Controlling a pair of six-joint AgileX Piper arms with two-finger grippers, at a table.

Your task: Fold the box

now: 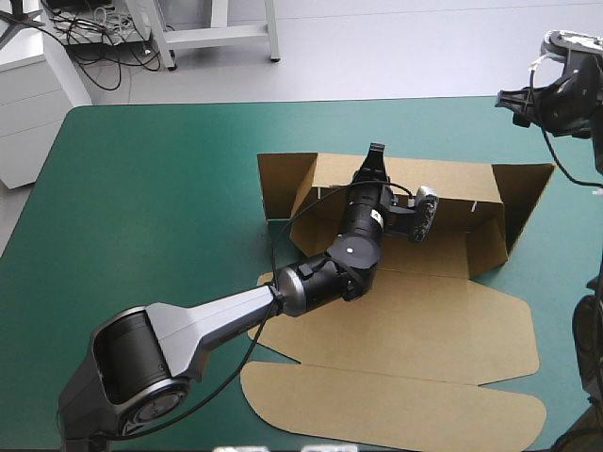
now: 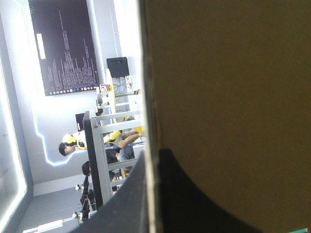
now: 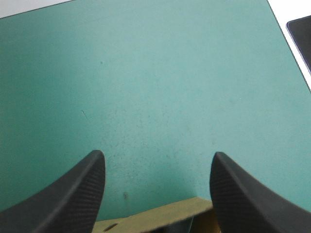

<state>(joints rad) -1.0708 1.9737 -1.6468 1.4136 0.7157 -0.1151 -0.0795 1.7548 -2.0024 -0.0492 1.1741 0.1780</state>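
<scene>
The brown box [image 1: 424, 325] lies mid-table with its back and side walls raised and its lid flat toward the near edge. My left gripper [image 1: 375, 156] reaches in over the tray floor to the top of the back wall [image 1: 443, 184]. In the left wrist view the black fingers [image 2: 154, 158] are all but shut, with the wall's board [image 2: 228, 87] edge-on between them. My right gripper [image 1: 516, 102] hangs raised near the table's far right corner, apart from the box. It is open [image 3: 156, 158] over the cover, with a strip of brown board [image 3: 155, 217] below it.
Bare teal-green cover [image 1: 141, 207] stretches left of the box and beyond its back wall to the far edge. The table's right edge [image 3: 291, 53] runs close beside my right gripper, with a dark object [image 3: 302, 34] past it.
</scene>
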